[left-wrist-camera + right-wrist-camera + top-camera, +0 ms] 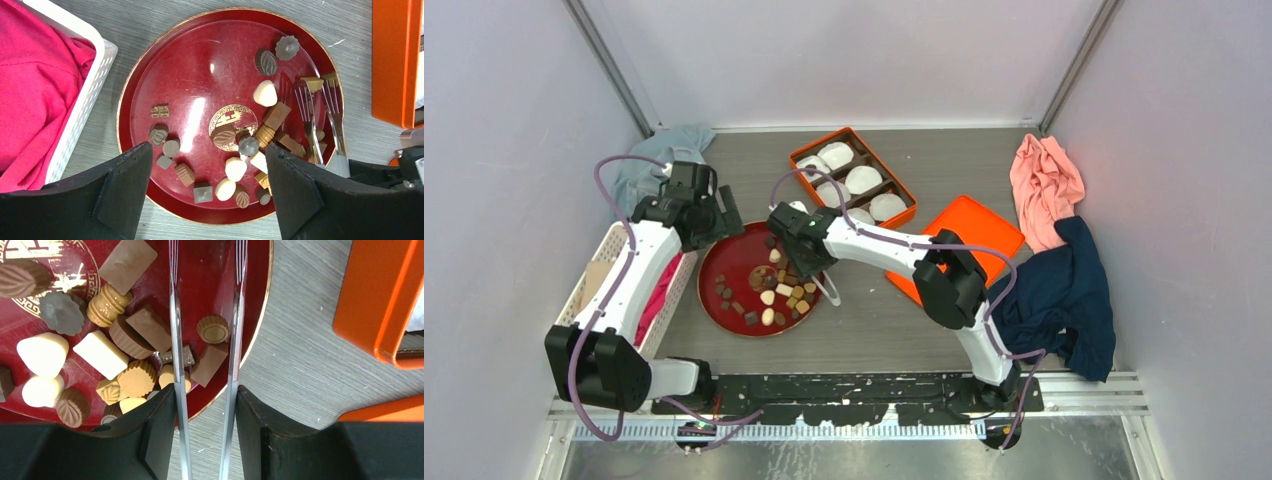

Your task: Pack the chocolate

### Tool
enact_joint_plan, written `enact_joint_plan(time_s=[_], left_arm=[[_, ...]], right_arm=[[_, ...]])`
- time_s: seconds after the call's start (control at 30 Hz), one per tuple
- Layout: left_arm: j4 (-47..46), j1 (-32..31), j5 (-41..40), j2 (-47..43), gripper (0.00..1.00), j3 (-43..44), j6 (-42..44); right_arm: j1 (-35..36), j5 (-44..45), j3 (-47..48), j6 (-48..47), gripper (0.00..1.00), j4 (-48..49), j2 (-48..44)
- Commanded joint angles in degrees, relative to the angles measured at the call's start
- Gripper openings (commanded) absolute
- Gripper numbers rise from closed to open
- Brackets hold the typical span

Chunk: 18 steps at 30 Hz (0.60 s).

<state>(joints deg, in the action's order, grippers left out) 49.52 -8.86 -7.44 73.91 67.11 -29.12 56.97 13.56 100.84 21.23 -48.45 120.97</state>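
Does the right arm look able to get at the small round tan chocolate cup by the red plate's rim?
Probably yes: the right gripper holds metal tongs whose arms straddle the round tan chocolate cup, nothing covering it.

**A Robot Lab**

The left arm (639,270) and right arm (879,247) are bolted to a black plate (854,388) at the edge of a grey table (874,325). Plain white walls (844,60) stand past the right claw (802,262) and on both sides.
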Motion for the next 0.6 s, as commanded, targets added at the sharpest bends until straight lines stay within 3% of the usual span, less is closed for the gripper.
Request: enact_joint_plan(time_s=[0.0,0.33,0.57], left_arm=[[-2.07,0.20,0.14,-1.22,0.84,-0.24,0.57],[-2.22,0.22,0.49,-1.14,0.84,-0.01,0.47],[-2.36,0.21,1.68,-1.30,0.83,-0.14,0.44]], right_arm=[[-0.71,-0.14,3.85,-1.06,0.50,1.10,0.44],[-1.00,-0.96,4.41,-0.52,0.46,1.51,1.01],[-1.02,-2.39,4.56,-0.65,0.30,1.63,-2.77]])
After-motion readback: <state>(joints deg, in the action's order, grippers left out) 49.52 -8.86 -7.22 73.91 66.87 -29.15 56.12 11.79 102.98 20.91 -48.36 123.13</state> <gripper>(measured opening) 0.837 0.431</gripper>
